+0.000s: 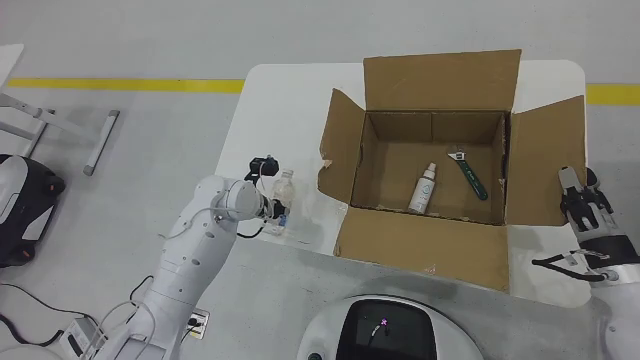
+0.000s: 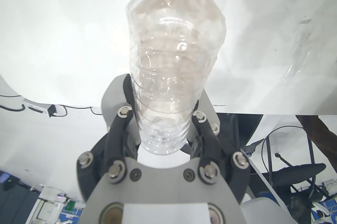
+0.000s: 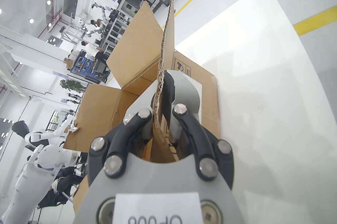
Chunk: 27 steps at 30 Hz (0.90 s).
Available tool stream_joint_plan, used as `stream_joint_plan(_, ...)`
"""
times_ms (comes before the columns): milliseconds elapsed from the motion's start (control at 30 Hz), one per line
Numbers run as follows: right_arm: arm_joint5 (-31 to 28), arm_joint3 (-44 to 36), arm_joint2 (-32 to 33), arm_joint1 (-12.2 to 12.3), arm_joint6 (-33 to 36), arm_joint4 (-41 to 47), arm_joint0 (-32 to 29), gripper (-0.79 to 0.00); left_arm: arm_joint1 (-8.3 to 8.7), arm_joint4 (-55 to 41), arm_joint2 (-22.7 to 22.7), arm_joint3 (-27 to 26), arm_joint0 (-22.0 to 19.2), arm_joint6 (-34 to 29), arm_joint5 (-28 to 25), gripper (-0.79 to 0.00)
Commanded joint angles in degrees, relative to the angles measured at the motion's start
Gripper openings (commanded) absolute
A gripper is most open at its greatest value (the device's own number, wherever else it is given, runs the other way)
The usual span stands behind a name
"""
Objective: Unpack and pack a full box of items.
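An open cardboard box [image 1: 430, 165] stands on the white table [image 1: 290, 110] with all flaps spread. Inside lie a small white spray bottle [image 1: 424, 188] and a green-handled wrench [image 1: 467, 174]. My left gripper [image 1: 272, 195] is over the table's left part, beside the box, shut on a clear plastic bottle [image 2: 175, 56] near its base; the bottle [image 1: 283, 190] shows as a pale shape there. My right gripper [image 3: 161, 93] is at the box's right side, shut on the edge of the right flap [image 3: 167, 33], also seen as the flap [image 1: 545, 160] beside my right gripper [image 1: 572, 185].
The table's edge [image 2: 158, 106] runs just under the held bottle. A yellow floor line [image 1: 120, 84] passes behind the table. A white frame [image 1: 60, 125] and a dark machine base [image 1: 20, 210] stand on the floor at the left.
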Motion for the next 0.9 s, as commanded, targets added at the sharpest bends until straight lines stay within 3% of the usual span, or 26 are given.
stream_joint_plan(0, 0.0, 0.0, 0.0, 0.0, 0.0, 0.0, 0.0, -0.785, -0.07, 0.3, 0.8, 1.1, -0.5, 0.3, 0.4, -0.785)
stream_joint_plan(167, 0.0, 0.0, 0.0, 0.0, 0.0, 0.0, 0.0, -0.785, -0.12, 0.2, 1.9, 2.9, -1.6, 0.2, 0.6, -0.785)
stream_joint_plan(200, 0.0, 0.0, 0.0, 0.0, 0.0, 0.0, 0.0, -0.785, -0.12, 0.0, 2.0, 3.1, -1.7, 0.1, 0.6, -0.579)
stream_joint_plan(267, 0.0, 0.0, 0.0, 0.0, 0.0, 0.0, 0.0, -0.785, -0.06, 0.1, 2.2, 3.3, -2.0, -0.3, 0.5, 0.000)
stream_joint_plan(700, -0.6, 0.3, -0.3, 0.0, -0.2, 0.2, -0.1, -0.785, 0.43, 1.3, 2.9, -0.2, -1.4, -2.8, -0.5, 0.000)
stream_joint_plan(867, -1.8, 1.6, -0.8, -0.1, -0.5, 3.1, 0.4, -0.785, 0.82, 0.3, 1.3, -3.0, -0.3, -3.1, -1.3, 0.000)
